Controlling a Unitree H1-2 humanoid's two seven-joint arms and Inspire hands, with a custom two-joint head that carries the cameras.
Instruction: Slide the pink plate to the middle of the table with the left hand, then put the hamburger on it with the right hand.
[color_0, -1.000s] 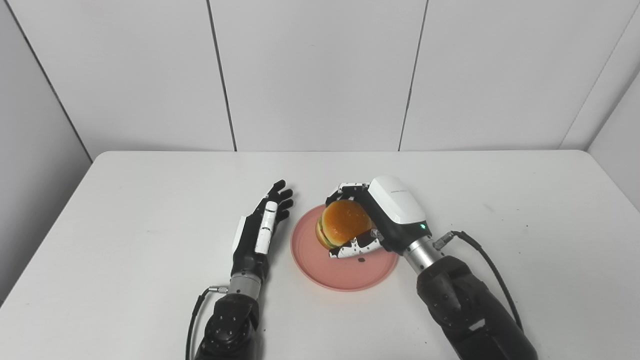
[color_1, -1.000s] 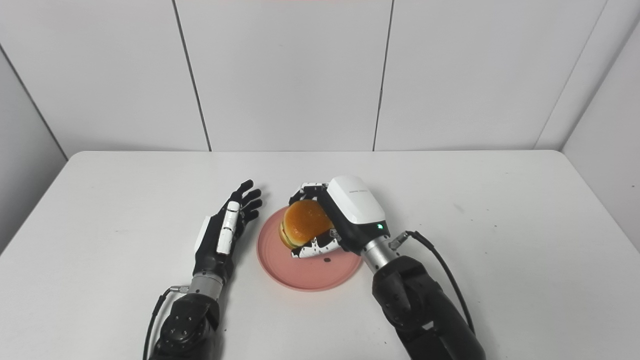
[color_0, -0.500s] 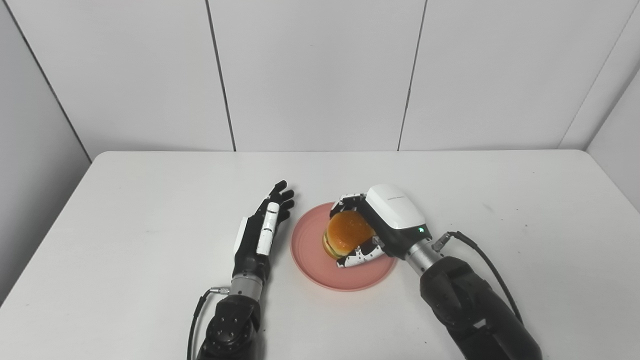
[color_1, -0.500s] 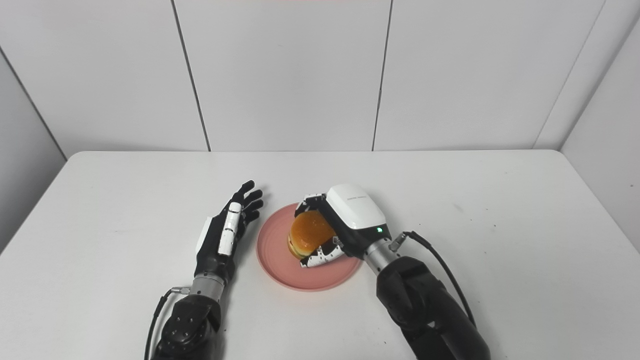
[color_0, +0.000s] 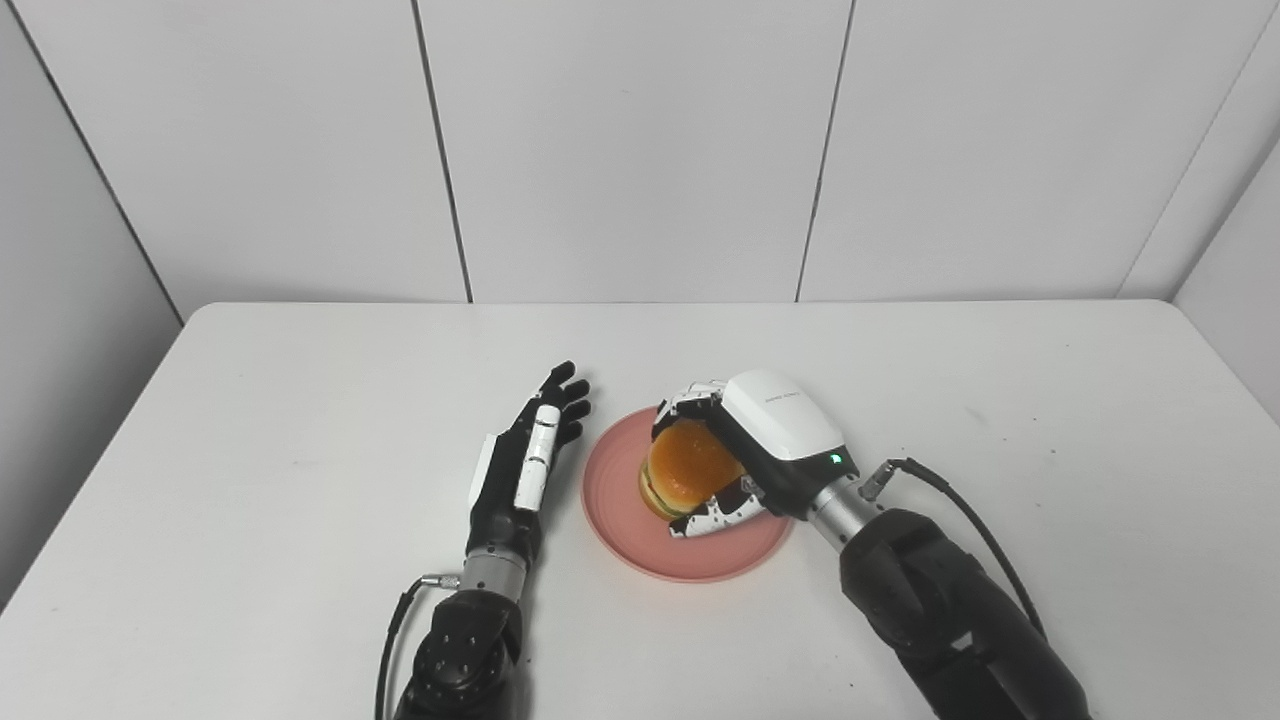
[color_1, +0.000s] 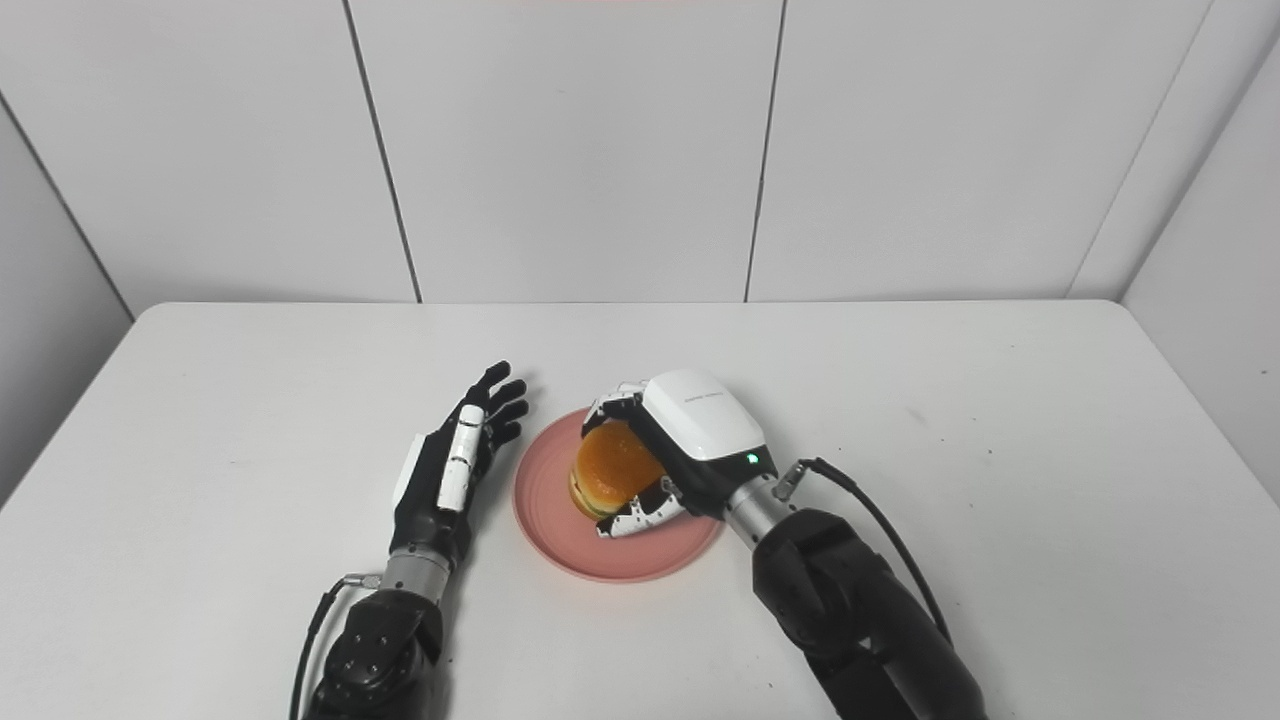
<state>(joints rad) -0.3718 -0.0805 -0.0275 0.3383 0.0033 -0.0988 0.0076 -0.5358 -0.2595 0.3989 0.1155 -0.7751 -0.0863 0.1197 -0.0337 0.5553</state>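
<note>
The pink plate (color_0: 615, 500) lies near the middle of the white table. A hamburger (color_0: 685, 473) with an orange bun sits over the plate's centre. My right hand (color_0: 765, 440) is shut on the hamburger, fingers over its far side and thumb under its near side. Whether the burger rests on the plate I cannot tell. Just left of the plate's rim, my left hand (color_0: 525, 455) is held upright on its edge, open, fingers stretched forward, holding nothing. In the right eye view the same plate (color_1: 545, 500) and hamburger (color_1: 605, 475) show between both hands.
The white table (color_0: 250, 420) ends at a white panelled wall at the back. A small dark speck (color_0: 972, 413) marks the table right of the plate. A cable (color_0: 960, 505) loops from my right wrist.
My right hand lowered the hamburger toward the plate's centre and came a little nearer. The left hand and the plate stayed where they were.
</note>
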